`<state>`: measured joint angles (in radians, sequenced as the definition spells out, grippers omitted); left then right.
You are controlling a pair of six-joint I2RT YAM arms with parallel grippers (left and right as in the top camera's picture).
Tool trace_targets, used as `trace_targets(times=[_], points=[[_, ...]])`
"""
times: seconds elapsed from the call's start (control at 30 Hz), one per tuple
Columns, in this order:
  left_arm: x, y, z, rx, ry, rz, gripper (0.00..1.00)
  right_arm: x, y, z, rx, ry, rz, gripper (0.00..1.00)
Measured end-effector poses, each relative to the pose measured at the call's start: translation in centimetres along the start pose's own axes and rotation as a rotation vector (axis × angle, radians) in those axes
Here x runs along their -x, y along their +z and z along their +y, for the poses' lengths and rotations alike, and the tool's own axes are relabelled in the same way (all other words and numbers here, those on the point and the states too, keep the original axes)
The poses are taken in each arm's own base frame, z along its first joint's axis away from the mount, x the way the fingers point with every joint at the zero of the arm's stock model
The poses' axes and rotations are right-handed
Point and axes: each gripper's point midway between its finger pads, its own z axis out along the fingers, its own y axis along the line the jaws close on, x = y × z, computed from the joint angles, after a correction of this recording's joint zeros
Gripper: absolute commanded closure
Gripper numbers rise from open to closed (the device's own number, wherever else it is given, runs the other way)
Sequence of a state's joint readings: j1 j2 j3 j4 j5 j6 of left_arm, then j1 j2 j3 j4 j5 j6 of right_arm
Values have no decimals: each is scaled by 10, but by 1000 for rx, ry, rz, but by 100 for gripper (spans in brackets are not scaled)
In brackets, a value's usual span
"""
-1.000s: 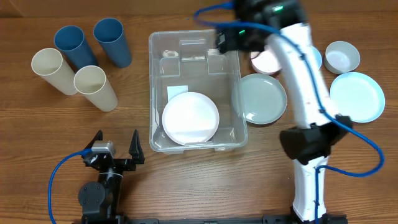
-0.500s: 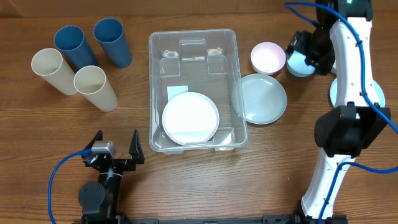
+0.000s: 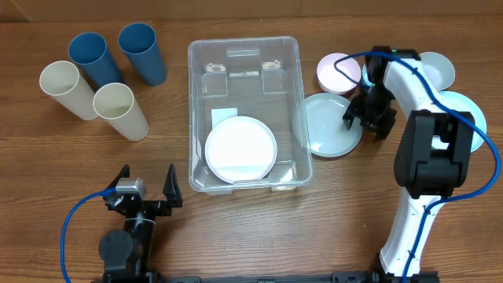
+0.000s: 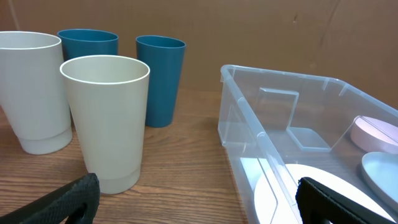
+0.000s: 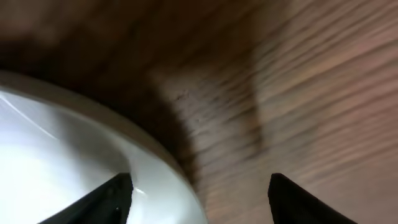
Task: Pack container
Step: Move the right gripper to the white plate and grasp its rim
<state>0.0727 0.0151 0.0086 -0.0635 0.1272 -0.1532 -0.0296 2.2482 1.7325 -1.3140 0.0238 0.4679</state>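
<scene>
The clear plastic container [image 3: 246, 55] stands at the table's middle with a white plate [image 3: 240, 149] inside it; it also shows in the left wrist view [image 4: 292, 118]. A pale green plate [image 3: 326, 126] lies just right of it. My right gripper [image 3: 369, 119] is open and low over that plate's right rim; the right wrist view shows the rim [image 5: 93, 155] between my fingers [image 5: 199, 202]. My left gripper [image 3: 145, 187] is open and empty near the front edge, its fingers [image 4: 196, 205] framing bare table.
Two blue cups [image 3: 140, 52] and two cream cups [image 3: 118, 110] stand at the back left. A pink bowl [image 3: 338, 72], a white bowl [image 3: 436, 71] and a light blue plate [image 3: 460, 118] lie at the back right.
My right arm has swung from over the container to the right, then come down to the pale green plate's right rim. The left arm has not moved.
</scene>
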Motion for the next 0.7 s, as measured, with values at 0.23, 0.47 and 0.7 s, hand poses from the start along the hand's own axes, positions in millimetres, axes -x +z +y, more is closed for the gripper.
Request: trace_targets(times=[0.23,0.47,0.7], points=[[0,0,0,0,0,0,0,-1,5,4,28,0,-2,92],[0,0,0,0,0,0,0,-5,1,7,44,-22,7,96],[0,0,0,0,0,0,0,-13,-3,3,34,-31,29,96]])
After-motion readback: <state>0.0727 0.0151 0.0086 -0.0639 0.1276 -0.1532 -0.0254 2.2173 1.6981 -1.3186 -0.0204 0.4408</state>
